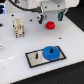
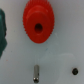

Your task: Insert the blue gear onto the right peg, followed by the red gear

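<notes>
My fingers [image 1: 53, 16] hang above the red gear [image 1: 49, 24], which lies flat on the white worktop [image 1: 67, 40], near the far side in the exterior view. The two dark tips stand apart on either side above it, spread and grasping nothing; there is a gap between them and the gear. In the wrist view the red gear [image 2: 39, 22] fills the upper middle, its dark centre hole plain to see, with one of my fingers [image 2: 2, 30] showing as a dark green shape at the edge. The blue gear [image 1: 50, 52] already sits on the plate [image 1: 34, 59], white with a black border, on the near part of the worktop; the peg it sits on shows through its centre hole. A thin dark pin [image 1: 38, 53] stands just beside it on the plate. A small white block [image 1: 18, 28] stands on the exterior view's left, well apart from both gears.
</notes>
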